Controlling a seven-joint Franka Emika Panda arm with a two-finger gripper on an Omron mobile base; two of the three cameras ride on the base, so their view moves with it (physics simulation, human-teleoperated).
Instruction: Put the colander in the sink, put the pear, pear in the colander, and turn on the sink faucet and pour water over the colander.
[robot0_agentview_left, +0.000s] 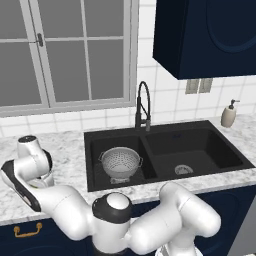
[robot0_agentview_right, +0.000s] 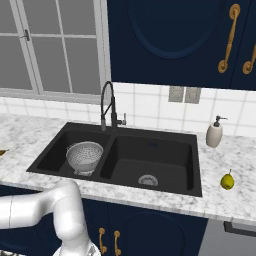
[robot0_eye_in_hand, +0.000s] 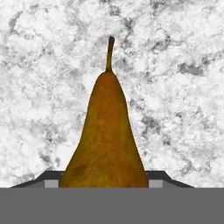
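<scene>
Between the tool's fingertips, the brown pear (robot0_eye_in_hand: 106, 135) lies on marble counter (robot0_eye_in_hand: 175, 65).

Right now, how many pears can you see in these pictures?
2. The brownish-orange pear lies on the marble counter between the gripper's fingers. The yellow-green pear sits on the counter right of the sink.

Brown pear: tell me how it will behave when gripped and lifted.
The brown pear looks rigid and smooth, so it may slip in the gripper. Its body tapers towards the stem, so a grip there could squeeze it out. Lying on the counter, it probably rolls if nudged.
</scene>
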